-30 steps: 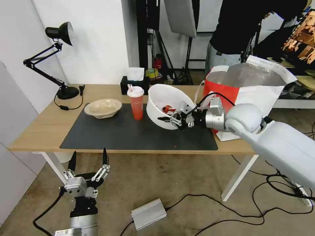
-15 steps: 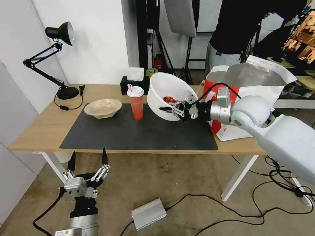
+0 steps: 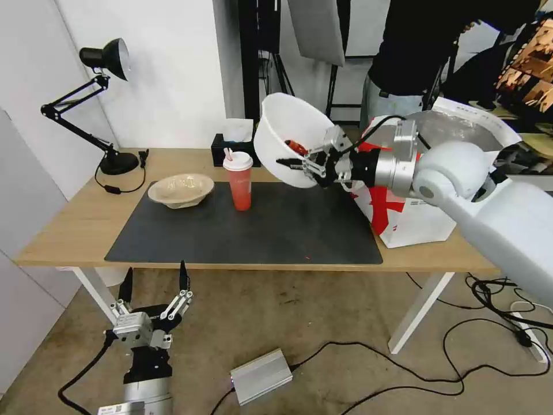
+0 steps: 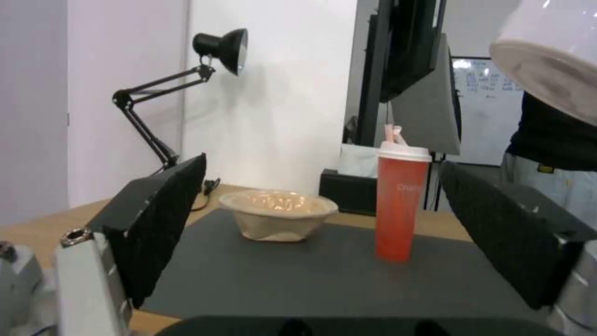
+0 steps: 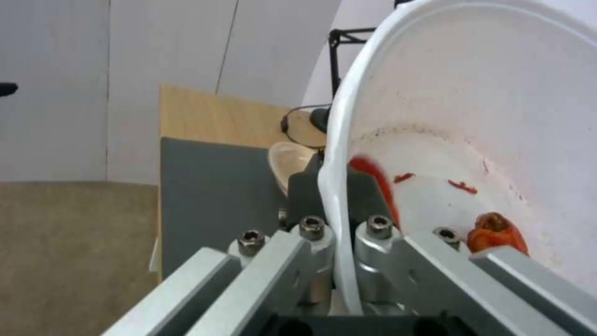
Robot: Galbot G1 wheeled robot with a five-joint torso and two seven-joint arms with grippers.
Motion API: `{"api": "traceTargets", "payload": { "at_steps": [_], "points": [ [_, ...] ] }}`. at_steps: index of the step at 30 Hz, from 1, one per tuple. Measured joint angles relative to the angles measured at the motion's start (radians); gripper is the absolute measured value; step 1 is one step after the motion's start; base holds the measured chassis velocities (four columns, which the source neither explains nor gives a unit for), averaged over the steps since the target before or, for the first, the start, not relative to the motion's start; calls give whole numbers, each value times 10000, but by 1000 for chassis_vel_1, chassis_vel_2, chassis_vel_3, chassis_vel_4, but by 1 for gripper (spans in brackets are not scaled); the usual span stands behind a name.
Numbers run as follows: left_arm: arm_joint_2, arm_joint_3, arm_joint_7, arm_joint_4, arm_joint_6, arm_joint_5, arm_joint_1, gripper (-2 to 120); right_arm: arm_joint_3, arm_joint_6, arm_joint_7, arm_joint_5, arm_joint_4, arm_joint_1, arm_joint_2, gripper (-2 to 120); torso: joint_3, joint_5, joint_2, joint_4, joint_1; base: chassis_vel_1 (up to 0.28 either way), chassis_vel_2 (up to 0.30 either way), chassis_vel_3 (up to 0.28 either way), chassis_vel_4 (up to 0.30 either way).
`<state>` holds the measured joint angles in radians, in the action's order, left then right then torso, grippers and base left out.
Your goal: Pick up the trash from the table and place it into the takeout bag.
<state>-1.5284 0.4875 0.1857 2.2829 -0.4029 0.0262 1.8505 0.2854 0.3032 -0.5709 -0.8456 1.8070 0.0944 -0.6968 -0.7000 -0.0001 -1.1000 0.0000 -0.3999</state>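
Note:
My right gripper (image 3: 290, 163) is shut on the rim of the white round bowl (image 3: 288, 135), which hangs tilted in the air above the table's far side, left of the takeout bag (image 3: 426, 173). Red scraps (image 5: 491, 231) cling inside the bowl, and its rim (image 5: 336, 186) is pinched between the right fingers. The red cup with a white lid (image 3: 239, 181) and the beige pulp bowl (image 3: 180, 190) stand on the dark mat (image 3: 242, 230). My left gripper (image 3: 154, 282) is open, low in front of the table's near edge, facing the cup (image 4: 398, 200) and pulp bowl (image 4: 278, 219).
A black desk lamp (image 3: 103, 104) stands at the table's (image 3: 63, 225) far left corner and a black tissue box (image 3: 233, 147) sits behind the cup. A person stands behind the bag. Cables and a silver box (image 3: 262, 374) lie on the floor.
My right gripper has lifted the white bowl off the mat, up and slightly toward the bag. The left gripper has stayed put.

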Motion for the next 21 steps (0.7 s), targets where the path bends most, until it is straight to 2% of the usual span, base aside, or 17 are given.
{"api": "traceTargets", "payload": {
  "at_steps": [21],
  "points": [
    [-238,-65,-7,92,-227,-195,166,100,48,87,113,-607,-294,-827,9,0,0,1,0,0,0,0,0,0,0]
  ]
}}
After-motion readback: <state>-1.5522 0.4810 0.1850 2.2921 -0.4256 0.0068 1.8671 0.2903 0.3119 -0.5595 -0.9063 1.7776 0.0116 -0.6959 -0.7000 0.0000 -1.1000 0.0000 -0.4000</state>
